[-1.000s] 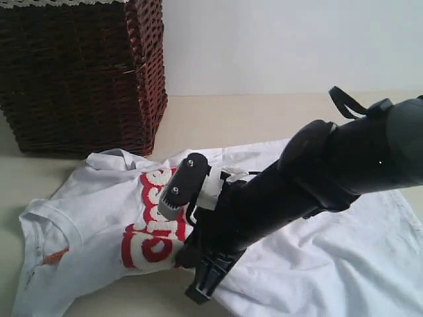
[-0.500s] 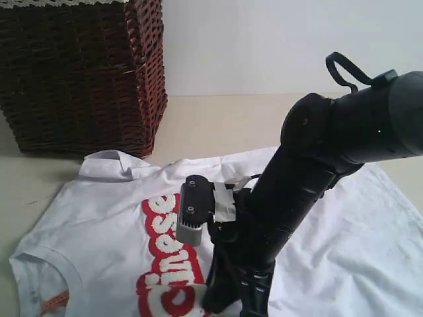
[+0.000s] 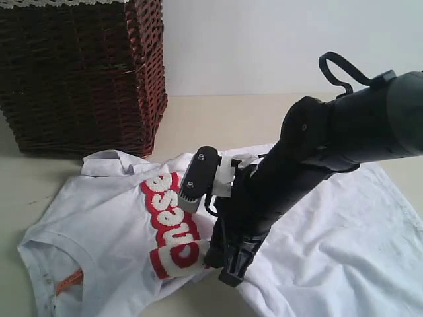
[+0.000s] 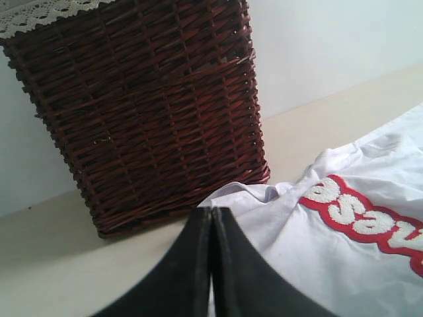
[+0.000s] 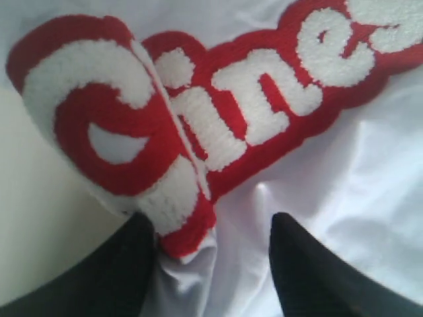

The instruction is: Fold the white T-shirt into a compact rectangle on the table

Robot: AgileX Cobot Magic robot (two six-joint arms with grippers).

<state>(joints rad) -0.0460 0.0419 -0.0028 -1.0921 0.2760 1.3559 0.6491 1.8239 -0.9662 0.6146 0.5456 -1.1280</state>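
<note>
Early in the fold, I'd say. The shirt [image 3: 330,244] lies mostly spread on the table [image 3: 218,119] in front of the basket [image 3: 79,72], print side up and collar toward the near left. It's nowhere near a rectangle yet. The only turned-over part is the near edge, where the end of the red lettering [image 3: 173,224] curls over on itself.

The right gripper [image 5: 211,228] is down at that curled edge. Its jaws stand about half apart, with the bunched cloth between them. One finger [image 5: 125,257] touches the lettered fold and the other finger stands clear of it on the plain white cloth. There's no pinch, so nothing is held. I can't tell whether it's letting go or setting up a grab.

The left gripper [image 4: 211,214] has its jaws pressed together on nothing. It hangs high by the basket at the shirt's far edge.

The next move probably calls for a clean pinch on the shirt's edge, catching both layers, then a carry across the body. The curl should be flattened first, or the crease will come out crooked.
</note>
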